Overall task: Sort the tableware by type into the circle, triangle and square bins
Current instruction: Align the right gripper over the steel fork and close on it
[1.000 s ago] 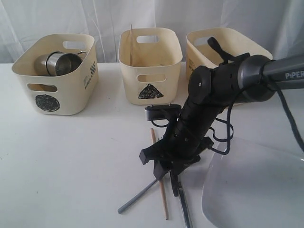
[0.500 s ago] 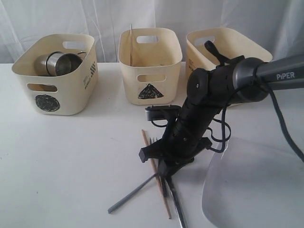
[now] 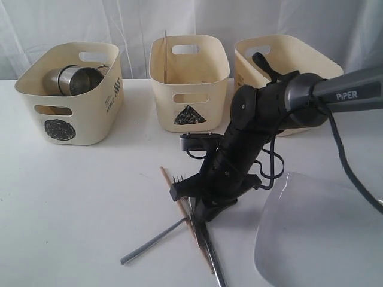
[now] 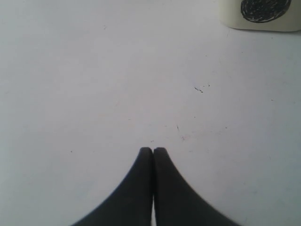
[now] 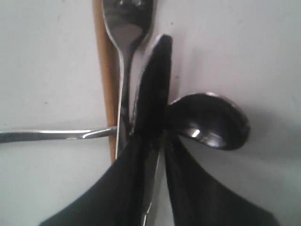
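Operator: On the white table (image 3: 78, 197), ahead of the cream bin marked with a black triangle (image 3: 189, 84), which items lie under the right arm?

Inspector: The exterior view shows a wooden chopstick (image 3: 173, 194), a steel fork (image 3: 178, 179), a slim steel knife (image 3: 152, 241) and the handle of a steel spoon. They lie crossed, just left of the large pale square plate (image 3: 317, 239). The black right gripper (image 3: 202, 216) is down among them.

Operator: What does the right wrist view add?

Inspector: It adds the steel spoon's bowl, which the arm hides from outside. It lies against one finger. The fork (image 5: 124, 28) runs along the chopstick (image 5: 101, 70), touching it, and the spoon's handle meets both crosswise. The right gripper (image 5: 160, 94) has its jaws drawn close, with a strip of bright steel in the narrow slit between them. I cannot tell which utensil that strip belongs to, or whether it is clamped.

Operator: And the left gripper?

Inspector: It appears in the left wrist view only. The left gripper (image 4: 153, 151) has its jaws pressed together tip to tip over the table. A corner of the cream bin marked with a scribbled black circle (image 4: 228, 19) is well apart from it.

Operator: What else is sorted, hidden or cut off?

Inspector: Steel handled mugs (image 3: 75, 81) lie in the circle bin (image 3: 90, 113). A second chopstick (image 3: 166, 57) leans inside the triangle bin. The third cream bin (image 3: 299, 60) stands partly behind the arm, so its mark and contents are hidden. The picture's edge cuts off the plate.
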